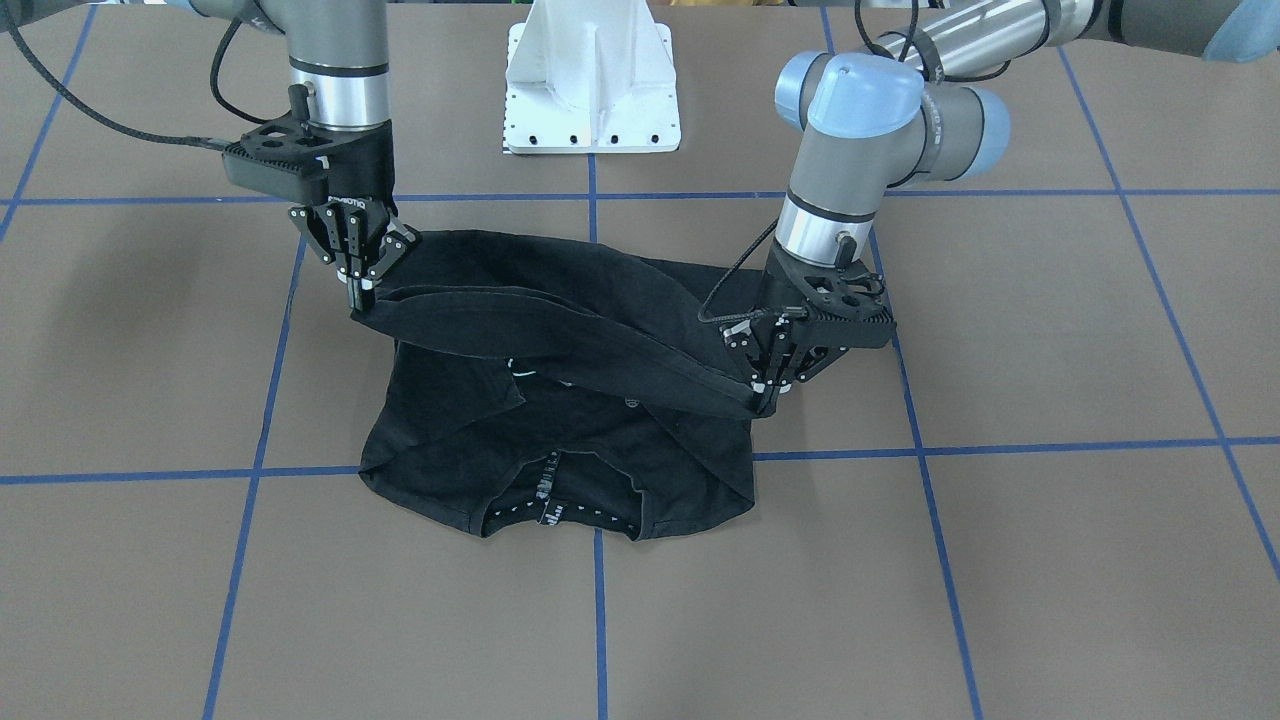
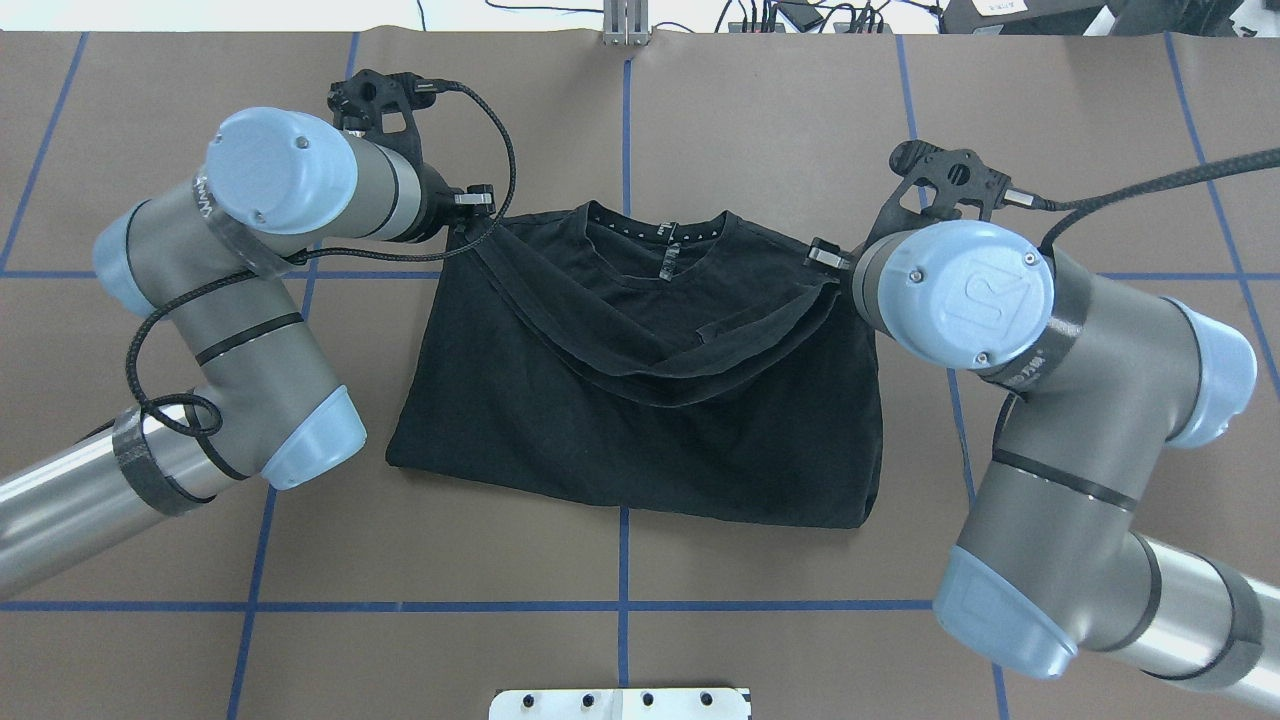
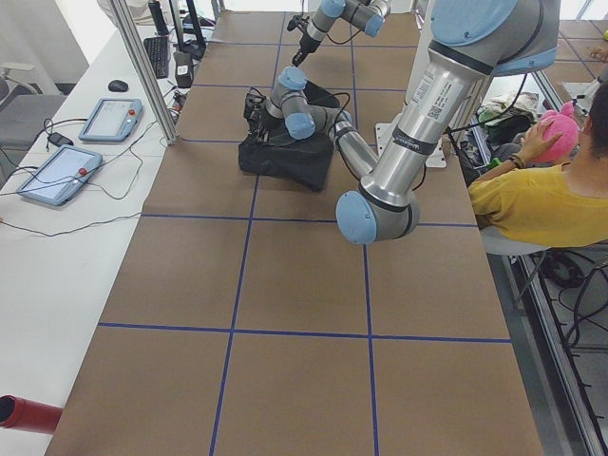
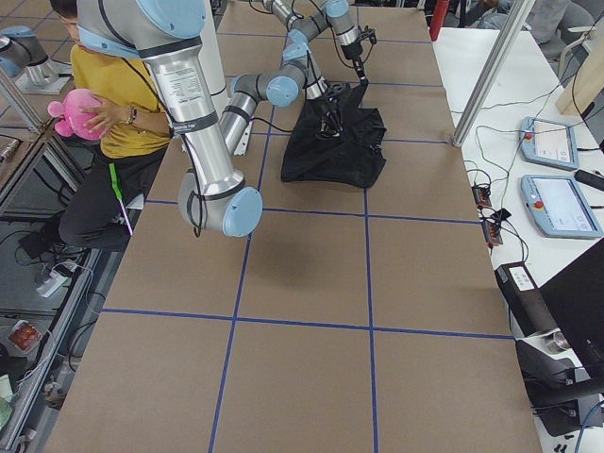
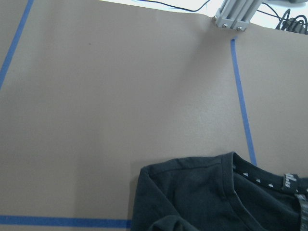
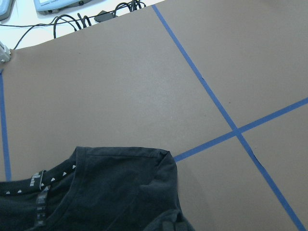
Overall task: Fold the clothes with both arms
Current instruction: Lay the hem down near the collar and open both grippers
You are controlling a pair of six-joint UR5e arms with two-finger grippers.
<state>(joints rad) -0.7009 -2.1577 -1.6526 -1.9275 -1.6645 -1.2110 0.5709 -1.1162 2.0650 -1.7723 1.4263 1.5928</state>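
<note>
So the whole thing turns on where the collar sits versus the two pinch points. The black short-sleeved T-shirt (image 2: 640,450) lies mid-table on the brown matte table covering (image 1: 1000,600) with its blue tape grid lines (image 1: 1050,446). Its collar (image 1: 560,512) is on the side away from the white base block (image 1: 592,100). The black two-finger left gripper (image 1: 765,392) and the black two-finger right gripper (image 1: 357,290) are each clamped on one end of the bottom hem (image 1: 560,325). That hem is lifted off the cloth below and hangs between them as a sagging band, with its long axis across the table, roughly parallel to the collar. The collar lies ahead of both grippers, away from the robot. From the front view the left gripper looks lower and nearer the collar, while the right one rides higher and further back, so the band runs slanted. My guess is the next move is forward and down to the collar line, with the right side having more to cover. There's room for that, since there's bare covering past the collar and on both sides. The fabric's limp, so the sagging middle will probably touch down first and may bunch.
</note>
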